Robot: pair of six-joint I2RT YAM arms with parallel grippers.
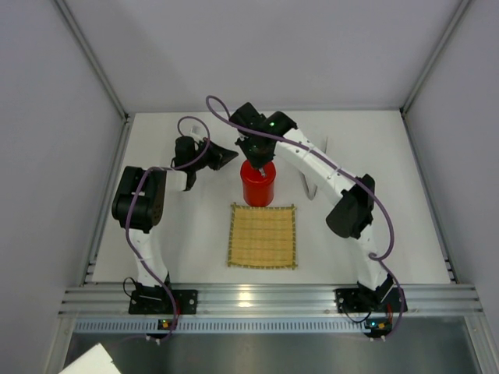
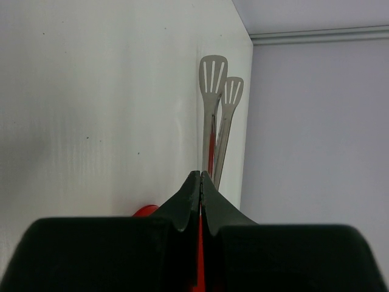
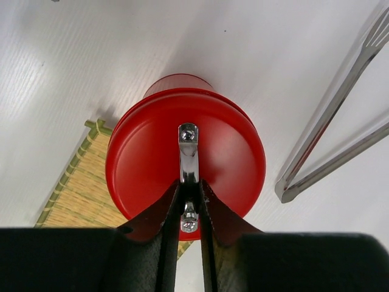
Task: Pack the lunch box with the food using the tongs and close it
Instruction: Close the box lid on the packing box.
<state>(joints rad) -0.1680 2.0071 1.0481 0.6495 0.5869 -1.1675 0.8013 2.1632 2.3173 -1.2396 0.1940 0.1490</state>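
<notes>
The red lunch box [image 1: 257, 187] stands upright just behind the bamboo mat, with its red lid [image 3: 146, 152] sitting on top. My right gripper [image 3: 190, 182] reaches down onto the lid, its fingers shut on either side of the small silver handle [image 3: 188, 152]. The silver tongs [image 3: 327, 115] lie flat on the table right of the box, joined end nearest it. My left gripper [image 2: 200, 173] hovers left of the box, shut and holding nothing, pointing toward the tongs [image 2: 211, 103]. No food shows in any view.
The square bamboo mat [image 1: 263, 235] lies in front of the box with nothing on it. Grey walls enclose the white table on the left, back and right. My right arm's forearm passes over part of the tongs [image 1: 311, 189].
</notes>
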